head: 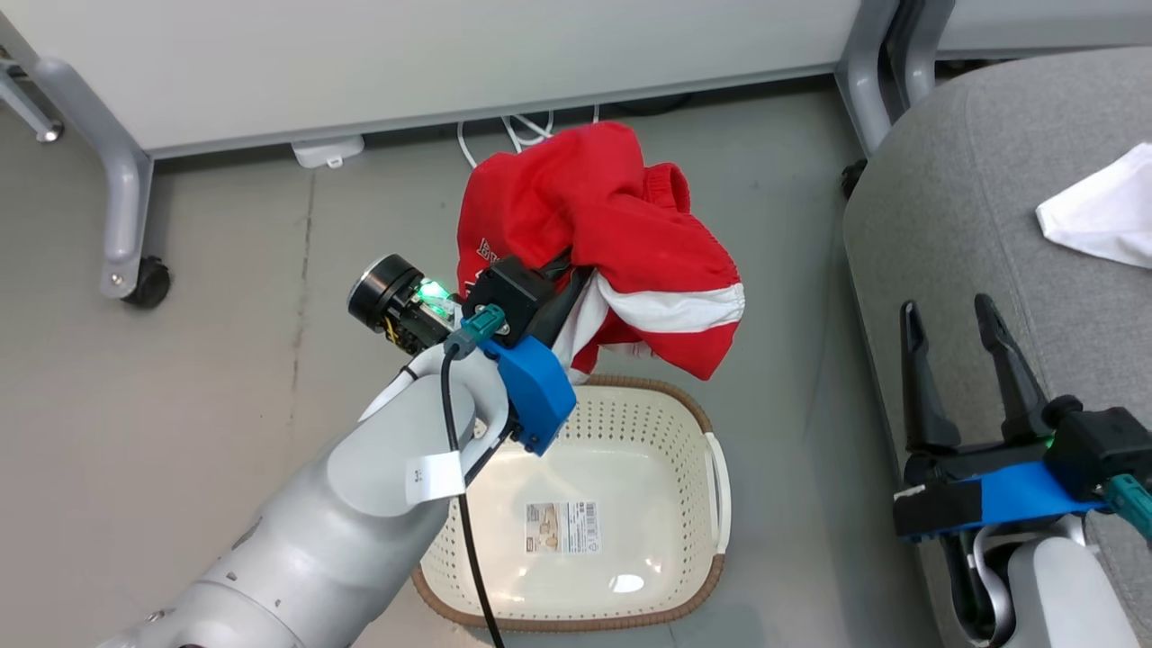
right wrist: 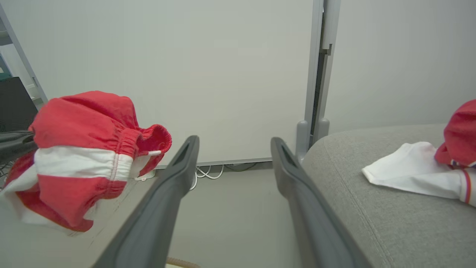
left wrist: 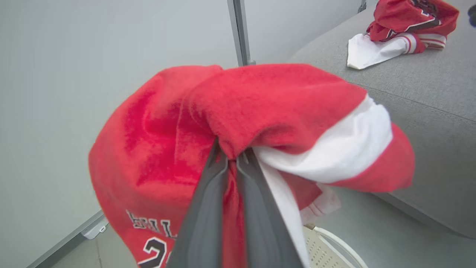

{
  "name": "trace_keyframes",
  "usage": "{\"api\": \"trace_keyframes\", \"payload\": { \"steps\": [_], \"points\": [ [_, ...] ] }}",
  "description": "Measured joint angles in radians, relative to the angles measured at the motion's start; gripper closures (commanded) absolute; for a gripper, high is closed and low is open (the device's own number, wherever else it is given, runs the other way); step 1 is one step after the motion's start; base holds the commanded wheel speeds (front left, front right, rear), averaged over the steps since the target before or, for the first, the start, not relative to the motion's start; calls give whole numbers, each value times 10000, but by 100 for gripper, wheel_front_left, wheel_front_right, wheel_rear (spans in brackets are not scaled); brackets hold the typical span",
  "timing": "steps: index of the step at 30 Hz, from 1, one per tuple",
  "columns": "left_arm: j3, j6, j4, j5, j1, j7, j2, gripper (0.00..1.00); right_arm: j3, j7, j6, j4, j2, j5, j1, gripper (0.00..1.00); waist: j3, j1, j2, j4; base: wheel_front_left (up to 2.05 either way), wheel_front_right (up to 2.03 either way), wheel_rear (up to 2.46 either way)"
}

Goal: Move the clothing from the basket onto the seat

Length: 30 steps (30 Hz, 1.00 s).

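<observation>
The left gripper [head: 576, 270] is clamped tight on a small fold of a red jersey [head: 621, 216], which hangs bunched in the air over the far end of the basket [head: 648, 418]. The basket looks bare inside apart from a label [head: 562, 526]. The right gripper [head: 947, 310] is spread wide and holds nothing, parked over the near edge of the seat [head: 972, 180], where a white cloth [head: 1098, 211] and a red pile [left wrist: 409, 18] lie. The step in hand looks like the carry across to the seat. To do it well, hold the pinch firm, since the loose weight could slip. Lift high enough that the drooping hem clears the seat's rounded edge. Swing right without snagging the right gripper. Let go only once the jersey is well over the seat, beside the red pile rather than at the brink
</observation>
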Motion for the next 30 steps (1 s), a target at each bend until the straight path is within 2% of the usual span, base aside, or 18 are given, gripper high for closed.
{"api": "trace_keyframes", "payload": {
  "steps": [11, 20, 30],
  "points": [
    [968, 46, -1066, 430, 462, -2, -67, 100, 184, 0, 0, 301, 0, 232, 548, 0, -967, 0, 0, 99, 0, 0, 0],
    [1166, 27, -1383, 669, 960, -2, -113, 100, 232, 2, 0, 420, 0, 412, 1089, 0, -1603, 0, 0, 154, 0, 0, 0],
    [1260, -25, -1448, 767, 1138, -2, -109, 100, 336, 0, 0, 439, 0, 504, 1236, 0, -1772, 1, 0, 185, 0, 0, 0]
  ]
}}
